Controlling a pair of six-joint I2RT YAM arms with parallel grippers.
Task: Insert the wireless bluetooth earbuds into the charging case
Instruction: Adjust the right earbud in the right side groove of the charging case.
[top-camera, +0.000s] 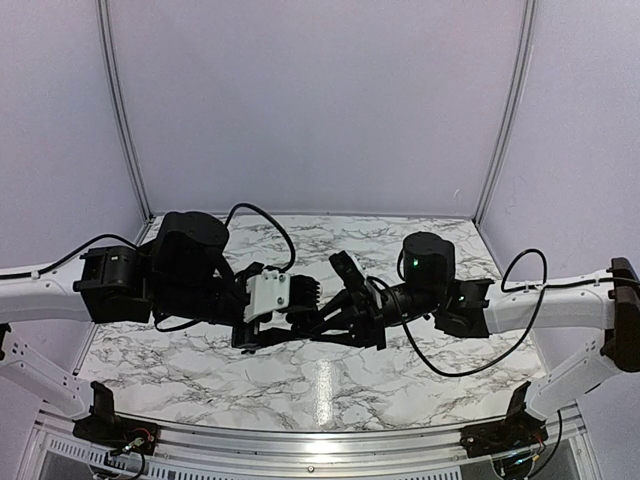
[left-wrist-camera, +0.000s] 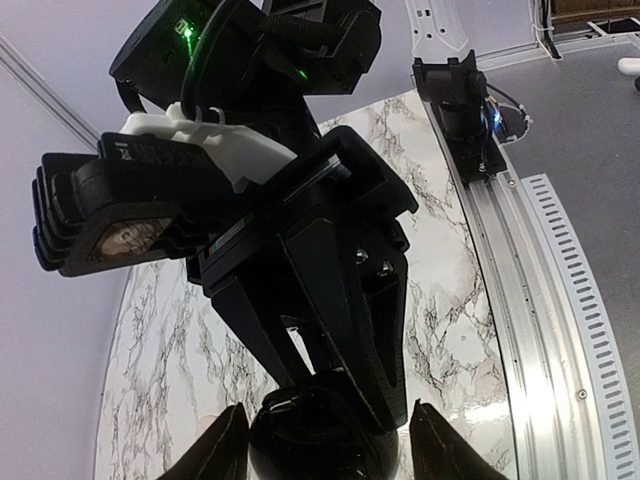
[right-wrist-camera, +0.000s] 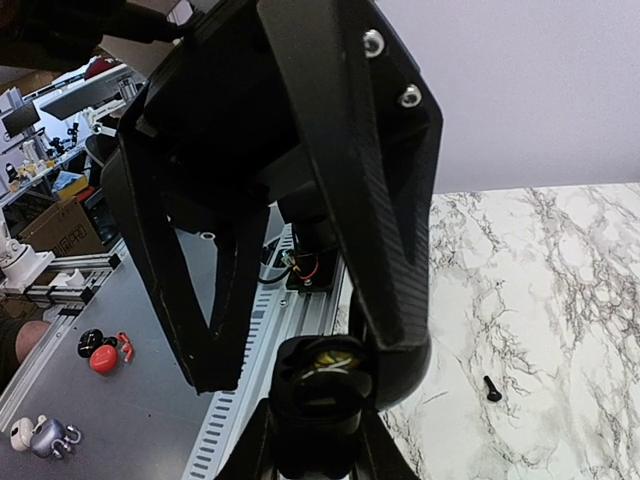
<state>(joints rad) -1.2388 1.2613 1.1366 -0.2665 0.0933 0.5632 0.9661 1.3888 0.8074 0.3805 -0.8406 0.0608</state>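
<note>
A black round puck (right-wrist-camera: 318, 400) with yellowish bits showing in its top hangs above the table, and my right gripper (right-wrist-camera: 315, 445) is shut on it. My left gripper (left-wrist-camera: 330, 452) faces it from the other side with its jaws apart around the puck (left-wrist-camera: 310, 435). One of its fingers (right-wrist-camera: 395, 250) rests against the puck's side and the other stands clear. In the top view the two grippers (top-camera: 312, 326) meet at the table's middle. One tiny black earbud (right-wrist-camera: 491, 388) lies on the marble. The charging case is the black puck in my right gripper.
The marble table (top-camera: 330, 385) ends at a slotted metal rail (left-wrist-camera: 530, 300) along its near edge. Beyond the rail, on a grey floor, lie small red and black items (right-wrist-camera: 100, 355) and a pale one (right-wrist-camera: 38, 436). Grey walls close in the table's back and sides.
</note>
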